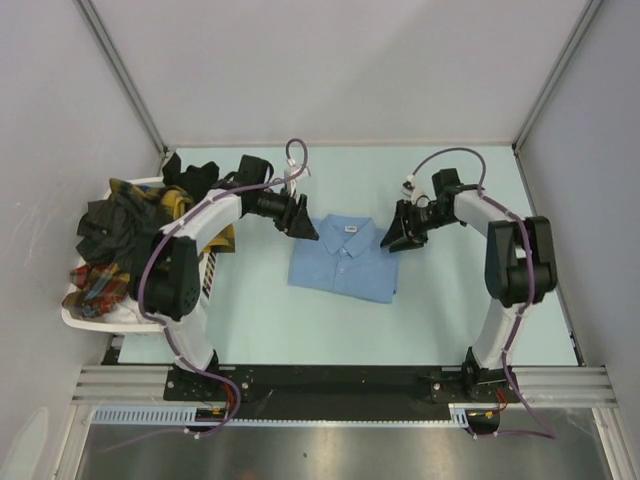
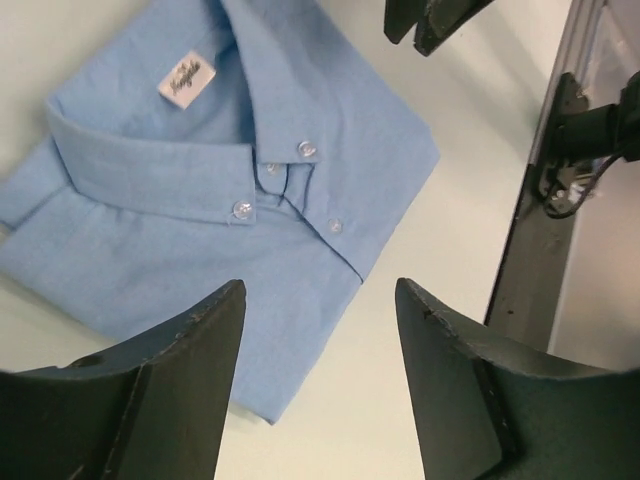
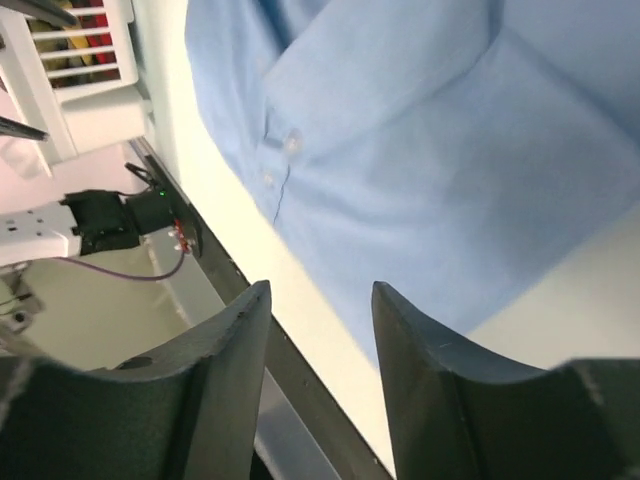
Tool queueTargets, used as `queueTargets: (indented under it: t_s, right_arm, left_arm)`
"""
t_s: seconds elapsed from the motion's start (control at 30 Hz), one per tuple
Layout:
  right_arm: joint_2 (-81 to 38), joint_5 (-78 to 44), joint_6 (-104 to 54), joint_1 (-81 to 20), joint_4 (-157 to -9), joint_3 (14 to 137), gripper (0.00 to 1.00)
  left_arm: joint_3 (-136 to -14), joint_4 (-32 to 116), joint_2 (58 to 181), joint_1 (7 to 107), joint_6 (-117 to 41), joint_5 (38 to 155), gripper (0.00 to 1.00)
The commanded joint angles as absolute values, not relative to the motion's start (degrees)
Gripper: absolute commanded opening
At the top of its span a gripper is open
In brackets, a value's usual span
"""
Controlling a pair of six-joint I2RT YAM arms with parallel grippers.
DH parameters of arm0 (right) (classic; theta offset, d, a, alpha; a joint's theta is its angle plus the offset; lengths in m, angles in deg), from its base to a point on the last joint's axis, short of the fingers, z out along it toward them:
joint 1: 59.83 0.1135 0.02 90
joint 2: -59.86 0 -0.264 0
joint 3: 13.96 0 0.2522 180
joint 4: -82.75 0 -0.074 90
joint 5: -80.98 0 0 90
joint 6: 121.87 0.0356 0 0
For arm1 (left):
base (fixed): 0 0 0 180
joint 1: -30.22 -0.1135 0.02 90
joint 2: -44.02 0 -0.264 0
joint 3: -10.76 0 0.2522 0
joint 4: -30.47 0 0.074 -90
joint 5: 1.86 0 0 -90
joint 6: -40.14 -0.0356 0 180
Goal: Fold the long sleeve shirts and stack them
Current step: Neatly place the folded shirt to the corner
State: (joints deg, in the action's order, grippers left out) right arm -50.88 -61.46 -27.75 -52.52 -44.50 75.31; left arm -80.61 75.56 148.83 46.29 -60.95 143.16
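One light blue shirt (image 1: 343, 258) is lying folded into a neat rectangle on the worktop (image 1: 450, 310). Its collar is facing up and buttoned, and a label is showing inside the neck. The left gripper (image 1: 300, 224) is hanging just beside the blue shirt's far left corner, its jaws standing well apart and holding nothing. The right gripper (image 1: 402, 236) is hanging just beside the blue shirt's far right corner. Its jaws are standing moderately apart, and nothing is sitting between them either. Whether either gripper is brushing the cloth, I cannot tell. Well to the left of the blue shirt, a white slatted basket (image 1: 85, 318) is holding the other shirts in a loose heap. A dark green-black shirt (image 1: 100, 225), a yellow-black plaid shirt (image 1: 170, 200) and a red plaid shirt (image 1: 98, 285) are spilling over its rim.
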Motion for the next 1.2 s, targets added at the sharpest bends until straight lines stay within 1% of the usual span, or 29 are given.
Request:
queueTargets:
  t_s: [0.0,0.03,0.07,0.1,0.13,0.17,0.2,0.33,0.47,0.53,0.57,0.63,0.67,0.77,0.83,0.97,1.0,1.03,1.1,1.13,1.17]
  right_arm:
    - [-43.41,-53.16,-25.02,-55.52,-44.02,66.54,0.58]
    - [-43.32,-52.62,-23.62,-55.96,-45.59,64.94,0.59]
    - [-43.41,-50.09,-19.52,-56.23,-46.82,63.62,0.65]
    - [-43.06,-48.06,-17.04,-56.31,-48.05,62.39,0.7]
    - [-42.88,-46.21,-15.27,-56.05,-50.15,60.81,0.69]
    - [-42.88,-43.67,-13.78,-55.88,-50.78,60.45,0.68]
    - [-43.14,-42.95,-10.46,-55.53,-51.75,59.84,0.63]
    - [-44.63,-43.12,-4.72,-53.51,-60.7,56.41,0.61]
    - [-48.15,-42.59,-2.87,-50.61,-65.46,54.3,0.59]
    - [-50.6,-42.85,-1.64,-50.25,-67.04,54.2,0.55]
    - [-51.22,-43.03,-1.28,-50.16,-67.4,54.81,0.48]
    - [-52.72,-42.68,-1.54,-50.43,-67.58,56.04,0.39]
    - [-52.99,-42.68,-1.81,-51.12,-67.49,57.7,0.25]
    - [-54.12,-39.89,-5.93,-52.18,-63.29,62.54,0.0]
    - [-55.35,-37.86,-10.92,-53.94,-58.8,69.21,0.0]
    - [-61.75,-34.51,-19.61,-57.71,-50.98,83.26,0.0]
    - [-63.0,-33.46,-21.22,-58.5,-47.83,89.21,0.0]
    - [-64.31,-31.71,-23.06,-59.38,-46.32,92.67,0.0]
    - [-68.26,-29.85,-27.44,-61.85,-44.12,97.69,0.0]
    - [-70.02,-28.19,-28.86,-63.51,-43.24,103.72,0.0]
    - [-71.69,-27.74,-30.27,-64.31,-42.19,106.82,0.0]
  left_arm:
    - [-77.36,72.01,140.01,47.44,-65.68,135.09,0.69]
    - [-77.18,71.04,138.69,47.44,-65.59,134.03,0.71]
    - [-77.09,70.69,136.76,47.53,-65.5,132.97,0.72]
    - [-76.92,70.33,135.87,47.62,-65.59,132.0,0.72]
    - [-76.83,69.81,135.0,47.62,-65.59,130.08,0.73]
    - [-76.74,69.63,133.33,47.62,-66.03,129.36,0.73]
    - [-76.39,69.54,132.71,47.62,-66.47,128.75,0.74]
    - [-75.42,70.41,131.03,47.53,-67.61,126.37,0.75]
    - [-73.76,70.95,129.72,47.53,-67.17,125.49,0.75]
    - [-72.88,70.95,129.01,47.53,-67.26,124.79,0.75]
    - [-72.88,71.03,128.92,47.45,-67.17,124.18,0.75]
    - [-72.7,71.47,128.66,47.27,-67.0,123.82,0.75]
    - [-72.7,71.56,128.57,47.18,-67.08,123.56,0.75]
    - [-72.7,72.18,128.66,47.18,-67.09,123.56,0.76]
    - [-73.14,73.75,129.36,47.18,-67.26,123.99,0.77]
    - [-74.36,75.86,130.85,47.18,-67.43,123.73,0.78]
    - [-74.63,76.65,131.2,47.18,-67.79,123.82,0.97]
    - [-74.89,77.01,131.47,47.18,-68.14,123.73,0.99]
    - [-75.68,77.97,132.43,47.27,-68.4,123.38,0.99]
    - [-75.77,78.33,132.79,47.18,-68.75,122.86,0.99]
    - [-76.47,78.68,133.75,47.18,-68.84,122.42,0.99]
